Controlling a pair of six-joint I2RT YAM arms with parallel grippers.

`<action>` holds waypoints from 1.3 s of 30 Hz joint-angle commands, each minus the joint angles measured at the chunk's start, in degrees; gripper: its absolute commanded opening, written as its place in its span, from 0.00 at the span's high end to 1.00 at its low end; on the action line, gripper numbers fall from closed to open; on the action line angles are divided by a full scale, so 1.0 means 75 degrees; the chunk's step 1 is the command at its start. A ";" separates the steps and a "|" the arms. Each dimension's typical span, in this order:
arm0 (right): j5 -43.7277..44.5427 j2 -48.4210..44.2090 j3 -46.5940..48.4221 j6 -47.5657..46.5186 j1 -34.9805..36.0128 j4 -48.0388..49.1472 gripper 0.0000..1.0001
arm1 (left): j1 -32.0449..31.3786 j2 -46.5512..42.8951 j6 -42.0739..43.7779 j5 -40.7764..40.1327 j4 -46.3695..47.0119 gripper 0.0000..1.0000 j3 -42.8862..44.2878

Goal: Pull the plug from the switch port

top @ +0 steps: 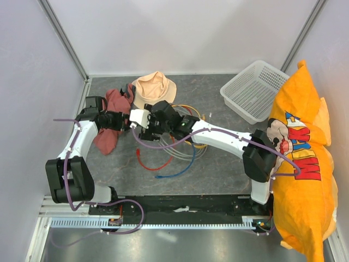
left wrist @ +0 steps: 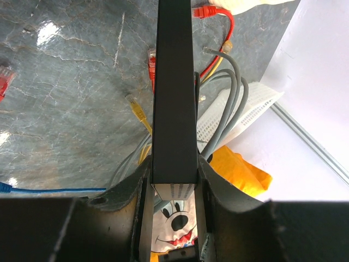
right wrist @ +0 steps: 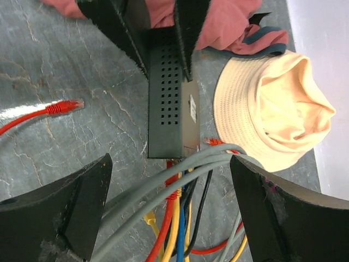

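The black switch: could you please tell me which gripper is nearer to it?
Left. The left gripper is clamped on one end of the switch; the right gripper hangs open just off its cabled end, apart from it.

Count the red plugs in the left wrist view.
3 red plugs: one top right, one against the switch's left side, one at the left edge. Others may hide behind the switch.

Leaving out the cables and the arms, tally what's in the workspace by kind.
Switch: 1
Peach hat: 1
Red cloth: 1
White basket: 1
Orange pillow: 1
Total: 5
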 commanded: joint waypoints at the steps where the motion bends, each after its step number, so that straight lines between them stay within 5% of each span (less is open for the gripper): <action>1: 0.0123 0.0407 0.0246 -0.0335 -0.0032 0.0230 0.04 | -0.0038 -0.0311 -0.0432 0.0597 0.0235 0.98 0.0288; 9: -0.0087 0.0935 0.0703 -0.0160 -0.0383 0.0324 0.26 | -0.0038 -0.0311 -0.0362 0.0492 0.0141 0.98 0.0312; 15: -0.0754 0.1111 0.1089 -0.0254 -0.0664 0.0043 0.75 | -0.0038 -0.0241 -0.0292 0.0492 0.0153 0.96 0.0370; 18: -0.1128 0.1170 0.1405 -0.0078 -0.0851 -0.0238 0.88 | -0.0027 -0.0206 -0.0070 0.0515 0.0363 0.92 0.0464; 20: -0.1340 0.1123 0.1476 0.0085 -0.1004 -0.0506 0.91 | -0.0027 -0.0217 0.0106 0.0573 0.0550 0.80 0.0406; 22: -0.1725 0.0971 0.1616 0.0098 -0.1297 -0.0834 0.93 | -0.0038 -0.0206 0.0434 0.0760 0.1123 0.57 0.0289; 24: -0.1950 0.0703 0.1664 -0.0065 -0.1647 -0.1467 0.94 | -0.0027 -0.0078 0.0912 0.1168 0.2010 0.48 0.0043; 25: -0.2194 0.0597 0.1594 -0.0147 -0.1777 -0.1840 0.94 | -0.0038 -0.0019 0.1066 0.1345 0.2318 0.20 -0.0051; 26: -0.2278 0.0491 0.1547 -0.0241 -0.1906 -0.2018 0.94 | -0.0038 0.0086 0.1207 0.1509 0.2530 0.12 -0.0179; 29: -0.2640 0.0104 0.1418 -0.0499 -0.2281 -0.2673 0.93 | -0.0073 0.0204 0.1699 0.1850 0.3315 0.09 -0.0216; 32: -0.3155 -0.0049 0.1616 -0.0512 -0.2516 -0.3481 0.93 | -0.0214 0.0485 0.3569 0.2155 0.3575 0.08 0.0297; 35: -0.3625 0.0044 0.2073 -0.0289 -0.2785 -0.4208 0.93 | -0.0530 0.0346 0.6625 0.2565 0.3691 0.12 0.0360; 36: -0.3975 0.0138 0.2329 -0.0254 -0.2925 -0.4385 0.93 | -0.0612 0.0148 0.8258 0.2635 0.3866 0.12 0.0173; 39: -0.4596 0.0395 0.2868 -0.0370 -0.3148 -0.5182 0.92 | -0.0915 -0.0859 1.0736 0.3358 0.5504 0.11 -0.1254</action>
